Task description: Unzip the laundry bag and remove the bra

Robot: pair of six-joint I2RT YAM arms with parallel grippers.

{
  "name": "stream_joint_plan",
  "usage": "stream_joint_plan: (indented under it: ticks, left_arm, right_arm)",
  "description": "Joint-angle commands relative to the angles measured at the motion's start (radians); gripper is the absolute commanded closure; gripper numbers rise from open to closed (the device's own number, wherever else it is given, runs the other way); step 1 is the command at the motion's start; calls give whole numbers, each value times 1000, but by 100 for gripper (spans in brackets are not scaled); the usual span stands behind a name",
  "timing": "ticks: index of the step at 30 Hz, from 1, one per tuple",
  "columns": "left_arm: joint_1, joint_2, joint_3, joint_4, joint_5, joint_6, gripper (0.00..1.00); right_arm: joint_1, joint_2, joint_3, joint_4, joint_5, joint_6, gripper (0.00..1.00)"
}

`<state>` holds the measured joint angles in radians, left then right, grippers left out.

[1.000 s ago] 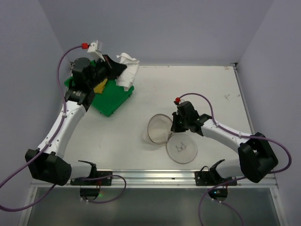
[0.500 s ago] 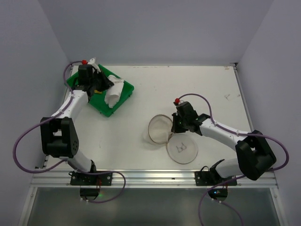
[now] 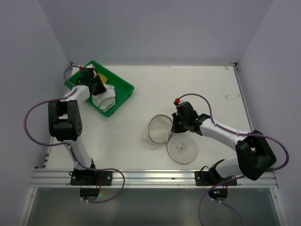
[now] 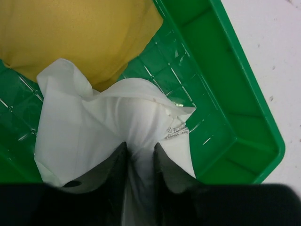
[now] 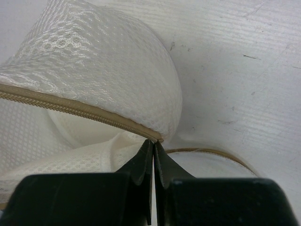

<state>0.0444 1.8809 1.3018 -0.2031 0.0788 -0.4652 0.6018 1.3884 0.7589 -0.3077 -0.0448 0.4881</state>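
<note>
The laundry bag (image 3: pixel 159 128) stands open on the table, its white mesh drum beside its flat round lid (image 3: pixel 182 149), which bears a small black mark. My right gripper (image 3: pixel 176 126) is shut on the bag's zipper edge. In the right wrist view the closed gripper (image 5: pixel 154 142) pinches the tan zipper tape where the mesh bag (image 5: pixel 103 70) meets the lid. The white bra and a mustard-yellow cloth lie in the green tray (image 3: pixel 121 84). My left gripper (image 3: pixel 97 87) is opening on the bra's white fabric (image 4: pixel 89 127), and the left wrist view shows the gripper (image 4: pixel 139 151) below the yellow cloth (image 4: pixel 80 37).
The green tray (image 4: pixel 235 122) sits at the table's far left corner, close to the left wall. The table's right edge has a raised metal rail (image 3: pixel 242 94). Purple cables loop from both arms.
My left arm has swung down and to the left, lowering the bra from above the tray into it. The right arm and the bag have not moved.
</note>
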Motion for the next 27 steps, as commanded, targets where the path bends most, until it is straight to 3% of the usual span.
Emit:
stream_joint_plan:
  ticks: [1,2,3,4,6,9,14,18,23,27]
  left_arm:
    - [-14,-2,45,5,-4,-4,57]
    - [-20,-9,47,-1,6,-9,47]
    - [-27,-23,47,-4,12,-12,23]
    - [-34,-61,47,-12,18,-16,16]
    - [-61,-120,33,-32,41,-38,5]
    - [-118,-271,-1,-45,49,-43,0]
    - [-333,-468,-57,-150,19,14,5]
    - [-529,-554,-183,-142,-10,-4,14]
    - [-759,-546,-277,-101,-49,-55,19]
    - [-892,-485,-299,-70,-73,-82,32]
  right_arm:
    - [-2,-11,19,-4,-3,-11,99]
    - [-2,-14,20,-5,-1,-11,98]
    - [-2,-22,26,-8,2,-11,97]
    - [-2,-26,31,-19,3,-11,96]
    - [-2,-35,52,-36,2,-16,94]
    - [-2,-52,88,-68,-6,-23,87]
    - [-2,-120,117,-116,25,10,74]
    - [-2,-199,85,-145,43,66,54]
    - [-22,-272,-2,-217,11,150,49]
    - [-60,-353,-121,-220,-75,204,45]
